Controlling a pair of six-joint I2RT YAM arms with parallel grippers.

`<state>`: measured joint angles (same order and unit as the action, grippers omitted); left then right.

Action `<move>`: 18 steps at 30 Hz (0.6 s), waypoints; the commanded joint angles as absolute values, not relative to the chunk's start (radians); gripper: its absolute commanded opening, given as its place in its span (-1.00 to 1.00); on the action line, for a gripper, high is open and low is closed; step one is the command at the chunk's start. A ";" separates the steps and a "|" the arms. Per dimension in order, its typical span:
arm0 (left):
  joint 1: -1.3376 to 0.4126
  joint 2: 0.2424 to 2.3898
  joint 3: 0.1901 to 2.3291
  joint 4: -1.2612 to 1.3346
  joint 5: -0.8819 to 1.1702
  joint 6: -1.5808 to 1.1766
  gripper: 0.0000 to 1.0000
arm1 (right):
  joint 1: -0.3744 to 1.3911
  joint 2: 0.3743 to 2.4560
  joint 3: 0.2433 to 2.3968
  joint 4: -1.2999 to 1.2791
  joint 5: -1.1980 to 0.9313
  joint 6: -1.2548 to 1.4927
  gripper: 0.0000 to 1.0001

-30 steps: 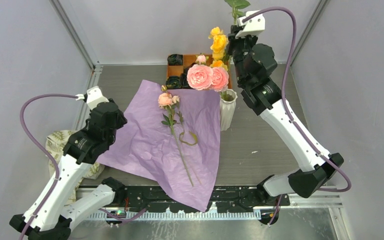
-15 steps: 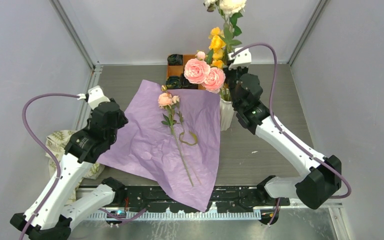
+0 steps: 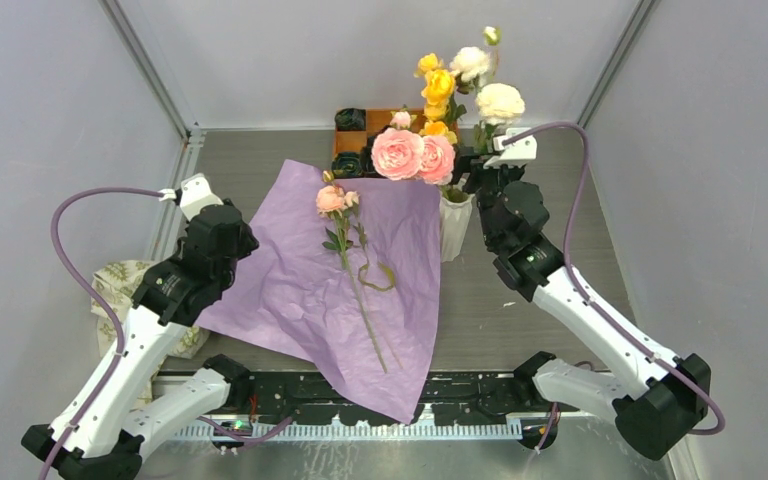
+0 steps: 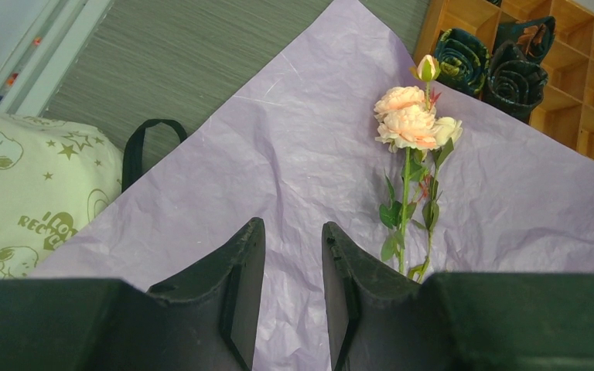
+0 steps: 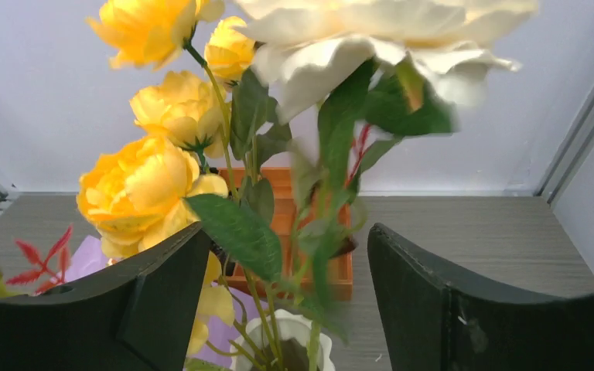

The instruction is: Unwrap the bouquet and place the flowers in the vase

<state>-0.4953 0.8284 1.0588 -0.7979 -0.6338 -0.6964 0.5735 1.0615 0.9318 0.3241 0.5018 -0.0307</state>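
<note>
The vase (image 3: 455, 228) stands upright toward the far edge of the bench (image 3: 260, 160), just beside the right edge of the purple paper (image 3: 280, 290), and holds pink, yellow and cream flowers (image 3: 400, 153). The right gripper (image 5: 286, 255) is at the stems above the vase, its jaws wide apart on either side of them and clamping nothing. One peach rose (image 3: 332, 199) lies on the paper near the bench's middle. The left gripper (image 4: 292, 263) hovers over the paper's left part, jaws slightly apart and empty. An orange tray (image 3: 405, 118) sits at the far edge.
</note>
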 commanded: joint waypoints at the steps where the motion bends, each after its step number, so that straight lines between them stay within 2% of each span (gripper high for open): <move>1: -0.492 0.818 1.055 -0.738 -0.626 -0.704 -0.32 | 0.574 1.009 0.922 0.265 0.495 0.052 0.65; 11: -0.492 0.825 1.045 -0.728 -0.594 -0.714 -0.30 | 0.573 0.730 0.913 0.083 0.499 0.171 0.73; 18: -0.493 0.856 1.037 -0.710 -0.558 -0.732 -0.29 | 0.574 0.582 1.106 -0.158 0.352 0.284 0.73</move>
<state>-0.4953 0.8413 1.0374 -0.7734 -0.5812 -0.7078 0.5735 0.6392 0.9890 -0.0563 0.4496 0.1898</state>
